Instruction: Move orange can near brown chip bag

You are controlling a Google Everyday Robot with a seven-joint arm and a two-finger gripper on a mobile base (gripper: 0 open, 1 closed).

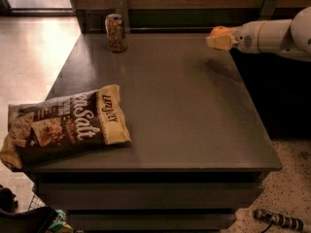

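Observation:
The orange can (115, 32) stands upright at the back left of the dark grey table (194, 130); it has a silver top and an orange-brown label. The brown chip bag (63, 125) lies flat at the front left corner, with white "Sea Salt" lettering and tan ends, and hangs slightly over the left edge. My gripper (218, 38) hovers over the table's back right edge, far to the right of the can and well away from the bag. A small orange patch shows on top of its cream tip; I cannot tell what it is.
A dark wall with two upright metal brackets (121, 6) runs behind the table. The light floor lies to the left. Dark clutter (29, 220) sits on the floor at the front left, and a small dark object (279, 220) at the front right.

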